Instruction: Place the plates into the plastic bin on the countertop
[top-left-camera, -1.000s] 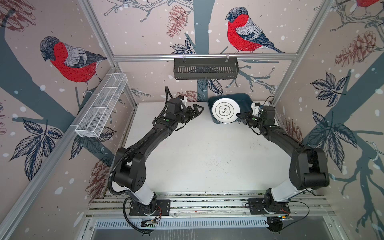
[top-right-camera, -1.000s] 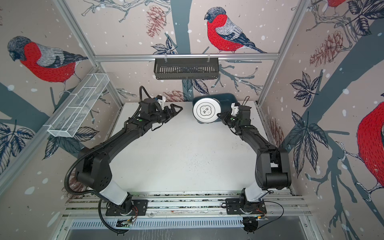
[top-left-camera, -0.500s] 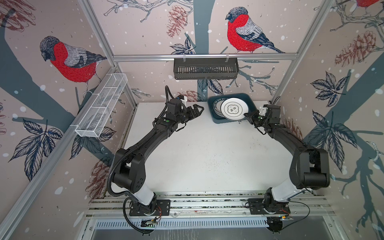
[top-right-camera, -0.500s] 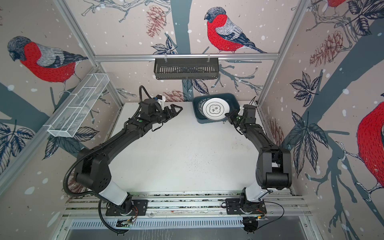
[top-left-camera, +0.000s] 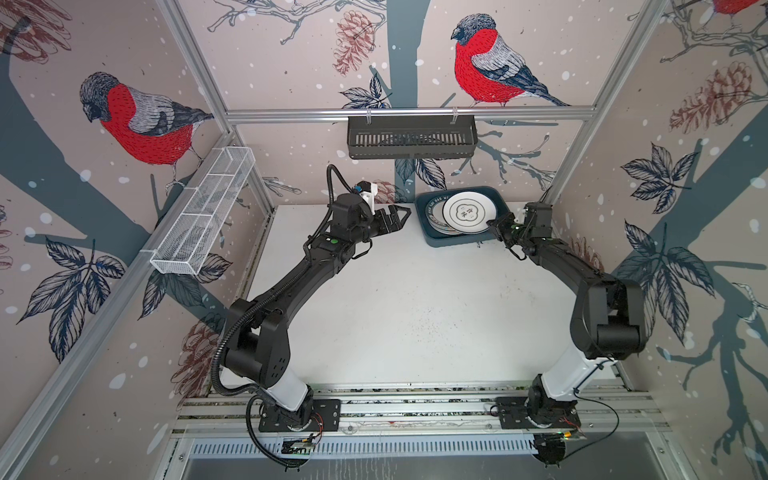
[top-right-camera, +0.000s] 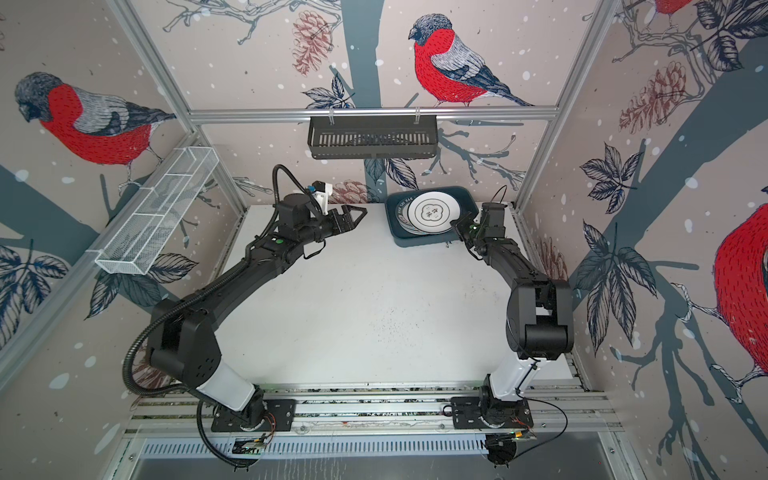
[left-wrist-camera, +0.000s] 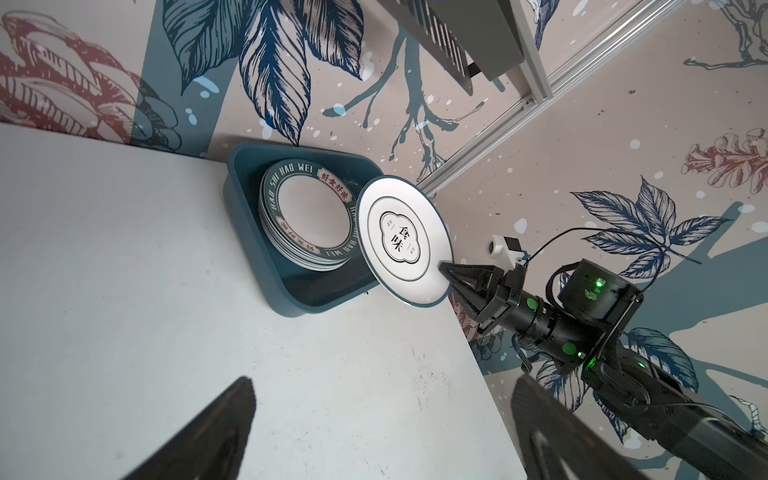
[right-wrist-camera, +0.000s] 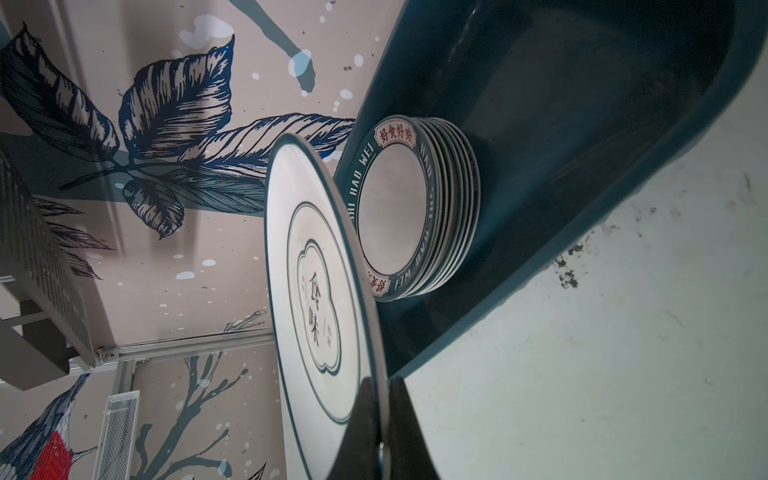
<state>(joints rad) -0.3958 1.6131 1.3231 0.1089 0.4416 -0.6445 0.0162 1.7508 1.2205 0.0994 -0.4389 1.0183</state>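
Note:
The teal plastic bin (top-left-camera: 457, 243) (top-right-camera: 419, 242) (left-wrist-camera: 249, 232) (right-wrist-camera: 540, 232) stands at the back of the white countertop (top-left-camera: 415, 291). Inside it lies a stack of several plates (top-left-camera: 432, 212) (top-right-camera: 401, 212) (left-wrist-camera: 307, 220) (right-wrist-camera: 395, 199) with dark lettered rims. My right gripper (top-left-camera: 494, 226) (top-right-camera: 457, 224) (left-wrist-camera: 446, 270) (right-wrist-camera: 380, 386) is shut on the rim of one more plate with a cloud emblem (top-left-camera: 465, 214) (top-right-camera: 432, 214) (left-wrist-camera: 405, 243) (right-wrist-camera: 320, 291). It holds this plate tilted over the bin's right part, overlapping the stack. My left gripper (top-left-camera: 401, 214) (top-right-camera: 357, 214) (left-wrist-camera: 382, 380) hangs open and empty left of the bin.
A black slotted basket (top-left-camera: 411, 137) hangs on the back rail above the bin. A white wire mesh basket (top-left-camera: 203, 216) is fixed along the left frame. The back wall and the right wall stand close behind the bin.
The right gripper has carried the emblem plate rightwards and lower over the bin, uncovering the stack beneath. The left arm has shifted slightly.

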